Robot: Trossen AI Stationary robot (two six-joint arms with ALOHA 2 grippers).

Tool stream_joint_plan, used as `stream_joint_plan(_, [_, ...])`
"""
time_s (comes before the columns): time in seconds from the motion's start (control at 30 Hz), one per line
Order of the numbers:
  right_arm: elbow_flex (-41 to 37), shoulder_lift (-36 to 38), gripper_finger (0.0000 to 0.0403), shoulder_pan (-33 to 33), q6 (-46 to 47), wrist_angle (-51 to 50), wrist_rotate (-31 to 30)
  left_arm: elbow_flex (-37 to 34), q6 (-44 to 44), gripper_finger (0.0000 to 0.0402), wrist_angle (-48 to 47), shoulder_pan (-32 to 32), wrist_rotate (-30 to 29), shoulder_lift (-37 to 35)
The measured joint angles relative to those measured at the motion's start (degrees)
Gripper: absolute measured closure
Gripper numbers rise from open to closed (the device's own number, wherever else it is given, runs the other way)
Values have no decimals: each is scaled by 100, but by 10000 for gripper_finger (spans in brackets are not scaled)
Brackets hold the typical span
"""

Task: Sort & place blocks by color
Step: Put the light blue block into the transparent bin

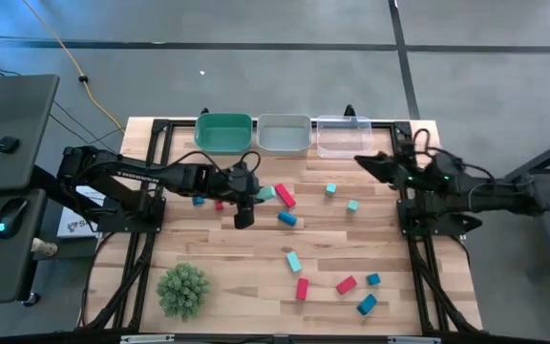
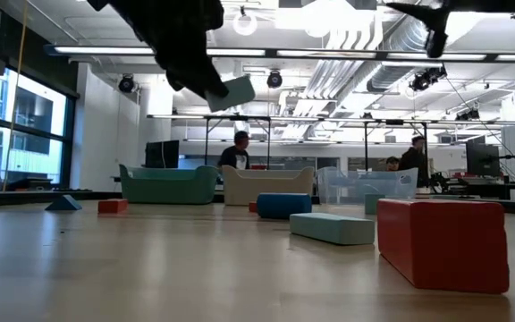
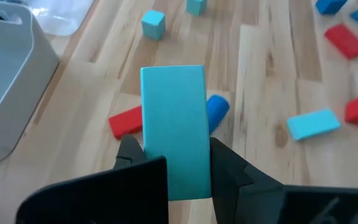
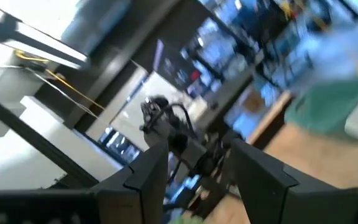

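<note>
Teal bar point(image 3: 174, 130) sits clamped in the left gripper point(image 1: 243, 205), jaws pinching its two long faces, its long axis running straight out from the fingers point(image 3: 135, 163), lifted clear of the table point(image 1: 208, 253). From the high view the gripper hangs over the table's middle-left, and the three bins line the far edge: green bin point(image 1: 223, 133) at roughly 11 o'clock from it, grey bin point(image 1: 284, 134) at about 1 o'clock, clear bin point(image 1: 343, 135) further round toward 2. My guess is the coming move turns on that bearing: the bar has to travel toward 12, and the left arm is plainly the nearer one to the green bin. Which bin takes teal I cannot tell. The right gripper point(image 4: 194, 163) is moving over the table's right side, at 3 o'clock from the left gripper, jaws partly apart and holding nothing. The left wrist view shows the grip itself, plus a red block point(image 3: 124, 120) and a blue block point(image 3: 216, 111) lying just under the bar, which the high view shows plainly beside the gripper. The low view alone shows the bar's height off the wood. Other blocks lie scattered toward 4 and 5 o'clock.
</note>
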State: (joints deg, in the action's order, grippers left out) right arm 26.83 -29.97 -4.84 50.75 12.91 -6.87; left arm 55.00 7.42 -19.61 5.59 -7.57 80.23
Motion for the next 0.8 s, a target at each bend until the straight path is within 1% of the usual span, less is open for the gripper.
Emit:
stream_joint_plan(0.1, [368, -699, 237, 0, 616, -122, 228, 0, -138, 374, -143, 8, -18, 0])
stream_joint_plan(0.2, [655, -1351, 237, 2, 999, -148, 458, 0, -274, 374, -199, 8, -21, 0])
stream_joint_plan(0.37, [1069, -2296, 237, 1, 1098, -137, 908, 0, -317, 374, -206, 6, -22, 0])
stream_joint_plan(0.57, [1430, -3156, 237, 2, 1354, -129, 1182, 0, -509, 373, -206, -1, -33, 0])
stream_joint_plan(0.7, [1561, -3588, 237, 2, 1394, -117, 1387, 0, -546, 373, -204, -1, -33, 0])
stream_joint_plan(0.8, [1591, -3838, 237, 2, 1616, -103, 1438, 0, -673, 373, -204, -1, -33, 0])
